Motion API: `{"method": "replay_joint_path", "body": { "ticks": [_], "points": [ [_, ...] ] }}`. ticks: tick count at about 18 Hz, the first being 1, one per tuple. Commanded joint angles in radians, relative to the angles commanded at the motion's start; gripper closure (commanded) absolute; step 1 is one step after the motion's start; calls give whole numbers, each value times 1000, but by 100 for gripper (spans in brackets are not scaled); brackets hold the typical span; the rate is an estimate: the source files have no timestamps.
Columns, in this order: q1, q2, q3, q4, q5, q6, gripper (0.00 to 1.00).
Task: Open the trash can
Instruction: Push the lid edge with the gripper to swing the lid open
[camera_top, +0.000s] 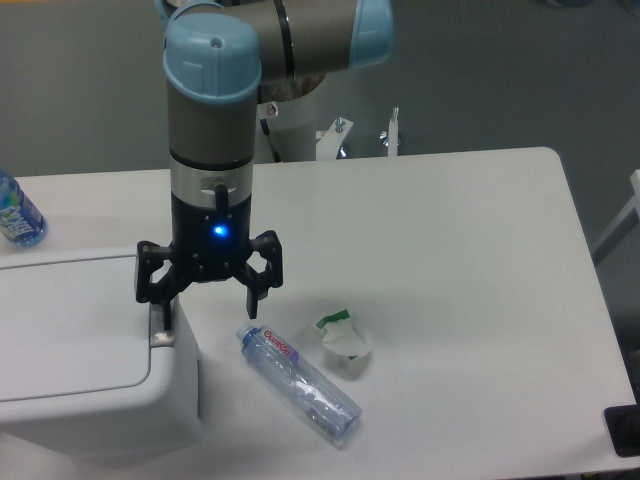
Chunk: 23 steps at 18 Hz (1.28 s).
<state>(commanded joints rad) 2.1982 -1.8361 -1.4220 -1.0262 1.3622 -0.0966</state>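
I see the end effector hanging with its fingers spread wide over the right edge of the trash can, which fills the lower left of the frame and blocks any low pass there. Its left finger is down at the grey tab; whether it touches I cannot tell. Just right of the can, the lying bottle crosses the lower centre diagonally, with a crumpled wrapper close beside it. A second bottle stands at the far left edge. I read the surface as open across the right half and upper centre.
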Motion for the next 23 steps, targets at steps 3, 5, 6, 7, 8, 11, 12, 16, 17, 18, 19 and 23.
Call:
{"method": "replay_joint_path", "body": {
  "ticks": [3, 5, 6, 7, 8, 11, 12, 16, 17, 18, 19, 23],
  "points": [
    [-2, 0, 0, 0, 0, 0, 0],
    [0, -2, 0, 0, 0, 2, 0],
    [0, -2, 0, 0, 0, 0, 0],
    [0, -2, 0, 0, 0, 0, 0],
    [0, -3, 0, 0, 0, 0, 0],
    [-2, -5, 0, -2, 0, 0, 0],
    [0, -3, 0, -2, 0, 0, 0],
    [2, 11, 26, 5, -2, 14, 0],
    [12, 18, 41, 11, 0, 17, 0],
    [24, 24, 55, 20, 5, 20, 0],
    [50, 28, 64, 29, 6, 34, 0],
    [158, 63, 95, 35, 49, 181, 0]
  ]
}}
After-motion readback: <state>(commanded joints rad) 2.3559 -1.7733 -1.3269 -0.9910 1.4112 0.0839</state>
